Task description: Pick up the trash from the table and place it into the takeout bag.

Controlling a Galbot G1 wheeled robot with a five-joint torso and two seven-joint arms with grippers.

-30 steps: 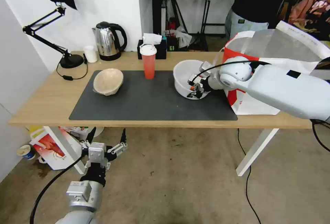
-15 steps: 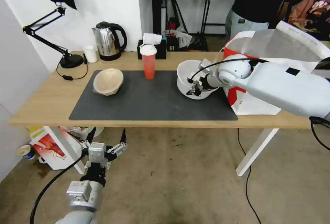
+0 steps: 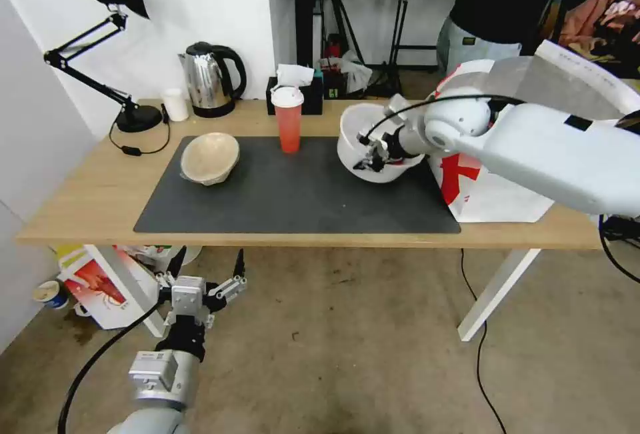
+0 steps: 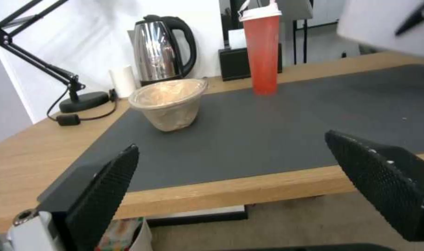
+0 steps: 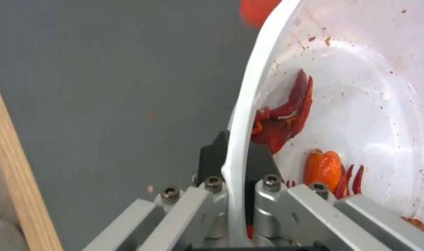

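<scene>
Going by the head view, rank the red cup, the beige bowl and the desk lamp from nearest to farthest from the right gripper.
The right gripper is clamped on the white bowl's rim, above the mat.
1. Red cup: upright on the mat's back edge, to the gripper's left.
2. Beige bowl: upright, at the mat's left end.
3. Desk lamp: at the table's far left corner.

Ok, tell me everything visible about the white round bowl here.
The white round bowl looks like thin glossy plastic, its inside smeared with reddish specks and holding red crayfish scraps. It is tilted, lifted off the dark grey mat, beside the takeout bag. The right gripper pinches its rim, one finger inside and one outside.
</scene>
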